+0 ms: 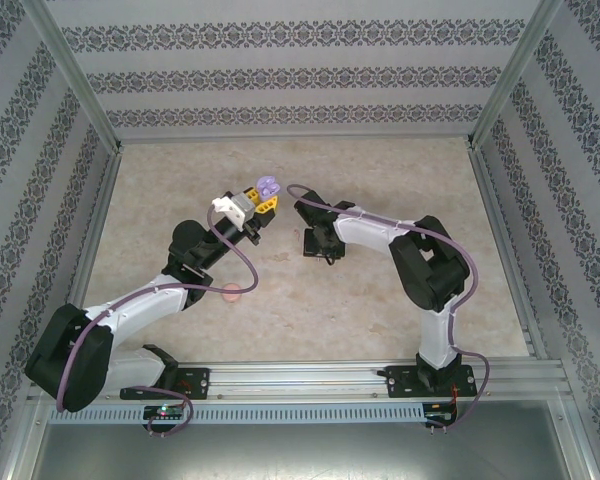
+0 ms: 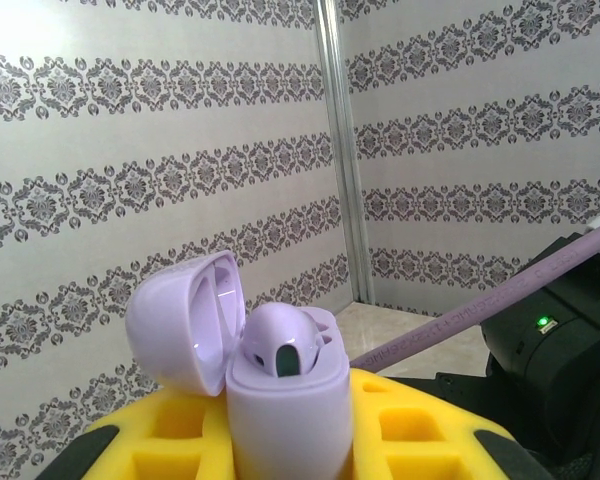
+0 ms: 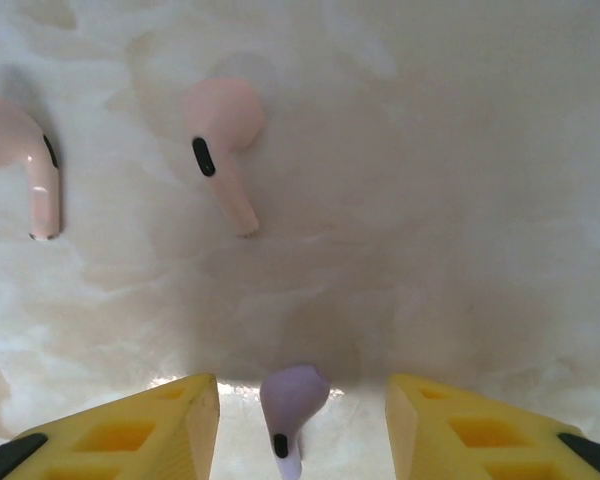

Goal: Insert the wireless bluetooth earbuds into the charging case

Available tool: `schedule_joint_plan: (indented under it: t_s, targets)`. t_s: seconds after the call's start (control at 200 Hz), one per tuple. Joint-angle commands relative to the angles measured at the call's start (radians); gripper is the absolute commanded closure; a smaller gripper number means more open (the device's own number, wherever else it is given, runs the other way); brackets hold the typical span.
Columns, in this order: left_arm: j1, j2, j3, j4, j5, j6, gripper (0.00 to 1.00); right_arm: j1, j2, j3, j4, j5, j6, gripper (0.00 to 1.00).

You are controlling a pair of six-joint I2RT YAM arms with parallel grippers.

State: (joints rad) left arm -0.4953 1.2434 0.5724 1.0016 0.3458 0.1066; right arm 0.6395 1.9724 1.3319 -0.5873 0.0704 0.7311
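Right wrist: right tool (image 3: 300, 388) spread either side of a purple earbud (image 3: 292, 398) on the table (image 3: 430, 250).
The left tool (image 2: 290, 445) pinches the open case (image 2: 285, 385).

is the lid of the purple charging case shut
No, in the left wrist view the lid of the purple charging case stands swung open, with one purple earbud seated inside.

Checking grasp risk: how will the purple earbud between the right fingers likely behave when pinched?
The purple earbud looks smooth, so it may slip when the right gripper closes. Its rounded head on the smooth table suggests it could roll or pivot if nudged. It is tiny, so probably very light.
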Motion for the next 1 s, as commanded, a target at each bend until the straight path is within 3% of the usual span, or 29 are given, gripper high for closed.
schedule_joint_plan:
  t_s: [0.0, 0.994]
  targets:
    - [0.015, -0.013, -0.009, 0.071, 0.004, -0.016, 1.00, 0.011, 0.033, 0.041, -0.029, 0.037, 0.011, 0.54]
    - [0.027, 0.002, -0.008, 0.088, 0.017, -0.039, 1.00, 0.046, 0.083, 0.072, -0.071, 0.048, 0.007, 0.71]
